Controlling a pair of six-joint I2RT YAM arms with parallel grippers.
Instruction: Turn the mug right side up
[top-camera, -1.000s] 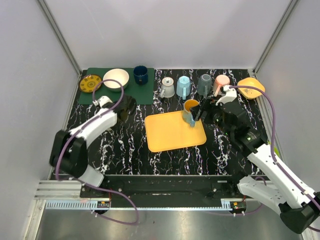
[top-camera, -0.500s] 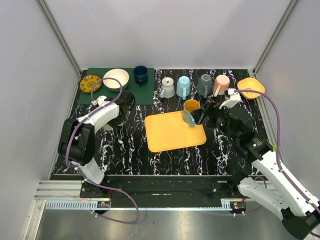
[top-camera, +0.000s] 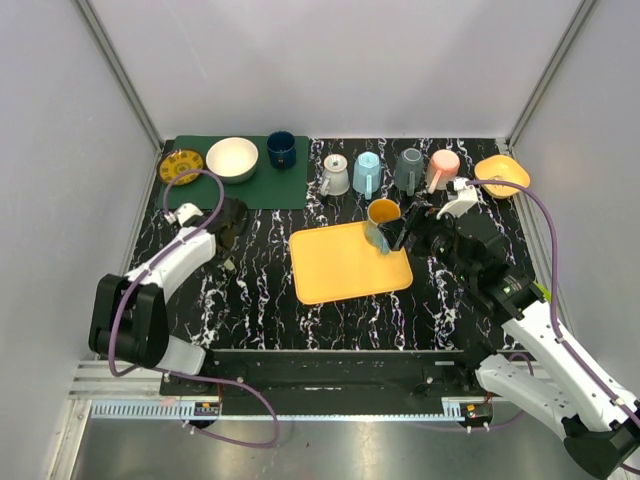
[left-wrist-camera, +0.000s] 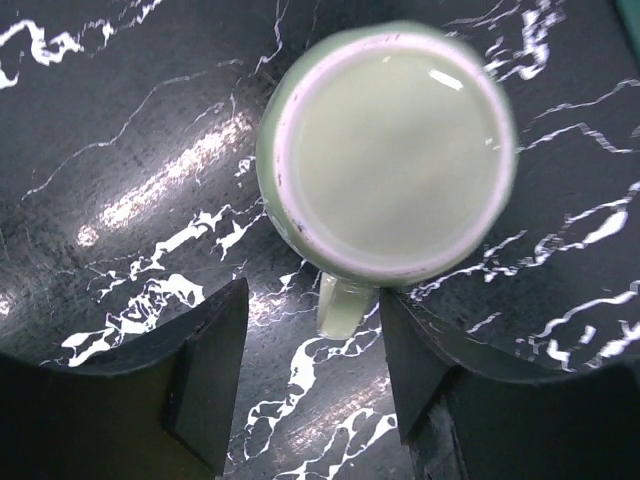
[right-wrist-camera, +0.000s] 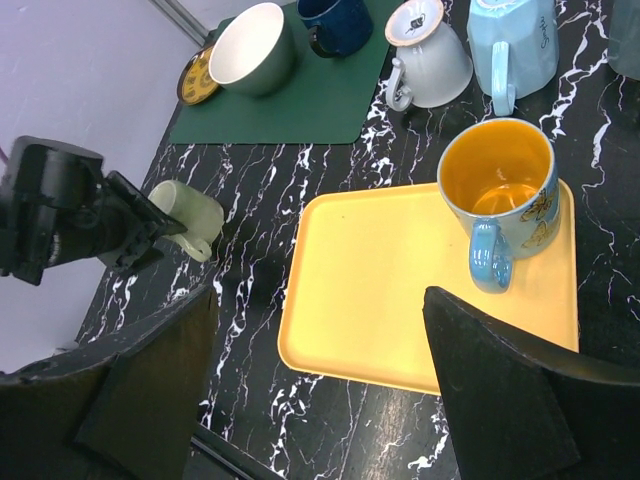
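A pale green mug (left-wrist-camera: 385, 165) stands on the black marble table with a flat closed face up and its handle (left-wrist-camera: 342, 305) pointing toward my left gripper. My left gripper (left-wrist-camera: 313, 390) is open just above it, one finger on each side of the handle, touching nothing. In the right wrist view the mug (right-wrist-camera: 190, 212) sits by the left gripper (right-wrist-camera: 110, 225). In the top view the left gripper (top-camera: 232, 222) hides it. My right gripper (right-wrist-camera: 318, 330) is open and empty, hanging over the yellow tray (right-wrist-camera: 400, 290).
A blue mug with an orange inside (right-wrist-camera: 497, 190) stands upright on the tray's far right corner. Several mugs (top-camera: 368, 172) line the back. A green mat (top-camera: 255, 190) holds a bowl (top-camera: 232, 158), a dark mug and a yellow plate. A yellow dish (top-camera: 502, 175) sits at back right.
My left gripper has moved left and nearer, down over the pale green mug. My right gripper has barely moved and is still by the blue mug on the tray.
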